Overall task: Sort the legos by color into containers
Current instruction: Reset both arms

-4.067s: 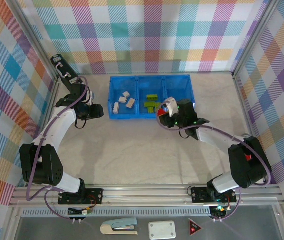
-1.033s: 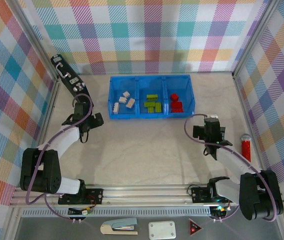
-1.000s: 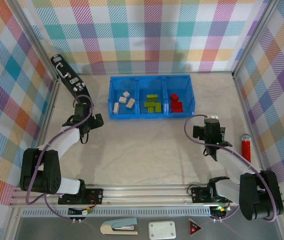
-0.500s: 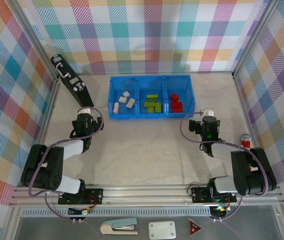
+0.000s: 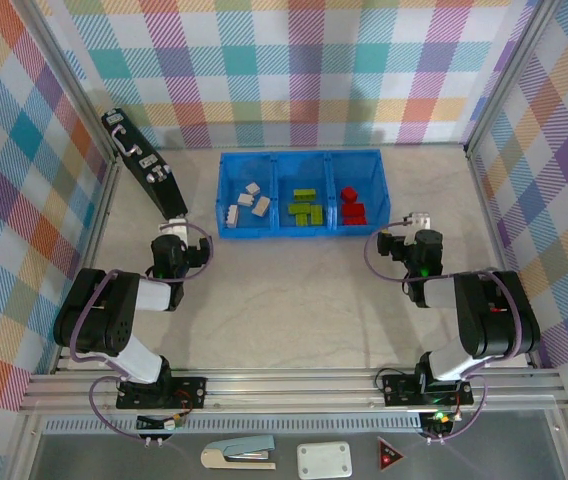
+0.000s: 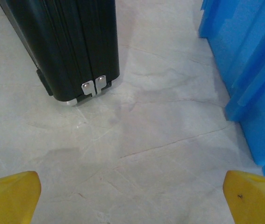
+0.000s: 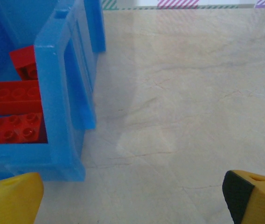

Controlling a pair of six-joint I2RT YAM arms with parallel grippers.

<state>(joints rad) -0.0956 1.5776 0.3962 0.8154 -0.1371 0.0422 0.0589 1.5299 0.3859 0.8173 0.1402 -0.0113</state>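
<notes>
Left pincer (image 6: 132,198) released and empty, low over the table (image 5: 294,290), near black device (image 6: 67,46). In blue tray (image 5: 299,157): cream legos (image 5: 246,200) left, green legos (image 5: 305,207) middle, red legos (image 5: 350,206) right. Right pincer (image 7: 135,196) released and empty, just beside tray's red end.

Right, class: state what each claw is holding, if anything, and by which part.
Nothing is held: the left claw and the right claw are both open and empty.
</notes>
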